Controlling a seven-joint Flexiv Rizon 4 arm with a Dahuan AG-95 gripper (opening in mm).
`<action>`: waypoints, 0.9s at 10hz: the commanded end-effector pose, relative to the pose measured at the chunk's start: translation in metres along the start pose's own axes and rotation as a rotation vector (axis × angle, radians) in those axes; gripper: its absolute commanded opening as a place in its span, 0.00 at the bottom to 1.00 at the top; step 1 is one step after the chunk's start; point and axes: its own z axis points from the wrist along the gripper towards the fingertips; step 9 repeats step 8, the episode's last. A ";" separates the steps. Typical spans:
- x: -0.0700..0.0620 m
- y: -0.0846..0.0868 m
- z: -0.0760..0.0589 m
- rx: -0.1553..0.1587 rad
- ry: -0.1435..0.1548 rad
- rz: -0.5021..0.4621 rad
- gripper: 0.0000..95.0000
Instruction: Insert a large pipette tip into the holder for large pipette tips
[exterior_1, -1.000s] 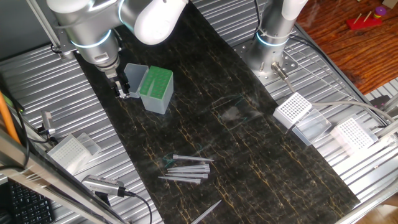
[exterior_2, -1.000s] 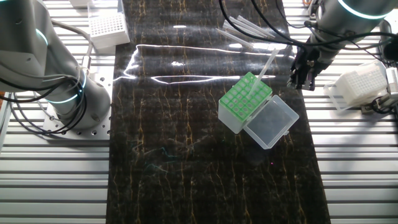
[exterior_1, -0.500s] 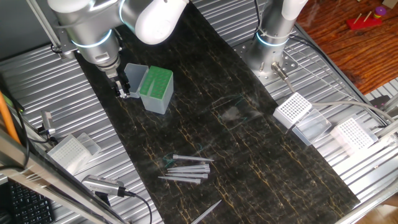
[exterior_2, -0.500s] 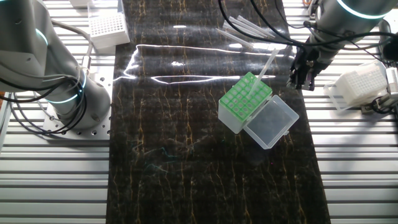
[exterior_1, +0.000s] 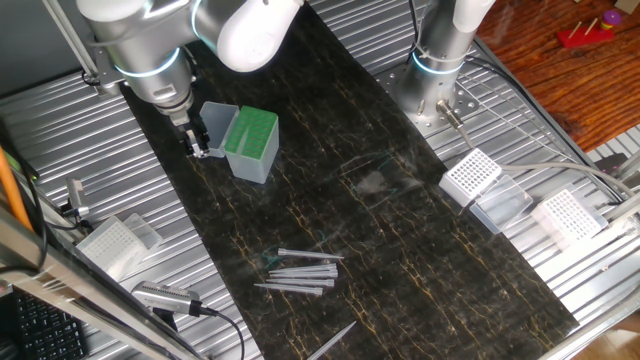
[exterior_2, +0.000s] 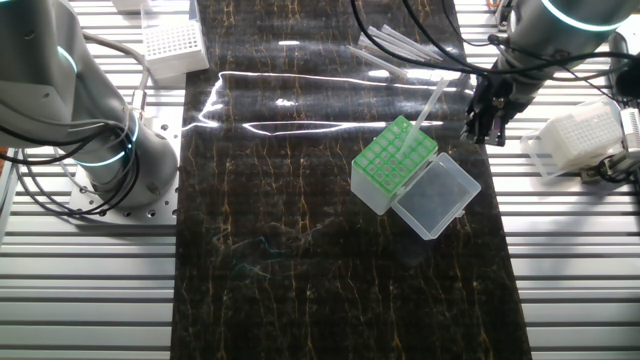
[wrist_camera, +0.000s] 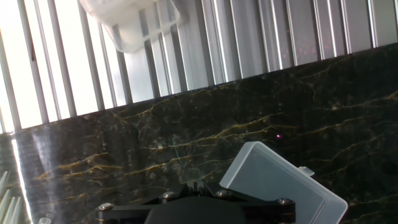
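A large pipette tip is seen standing tilted in the green-topped holder, clear lid hinged open on the table. The pincer hangs beside it, empty; its jaws are shut. No writing can be read.

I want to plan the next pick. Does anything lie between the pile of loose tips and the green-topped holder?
Nothing visible does. Only bare mat lies between the loose tips and the holder. The gripper hangs beside the holder's open lid, off that line.
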 end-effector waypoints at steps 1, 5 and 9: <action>0.001 0.000 0.000 0.000 -0.001 -0.002 0.00; 0.001 0.000 0.001 0.000 0.001 0.004 0.00; 0.001 0.000 0.001 -0.001 0.000 -0.003 0.00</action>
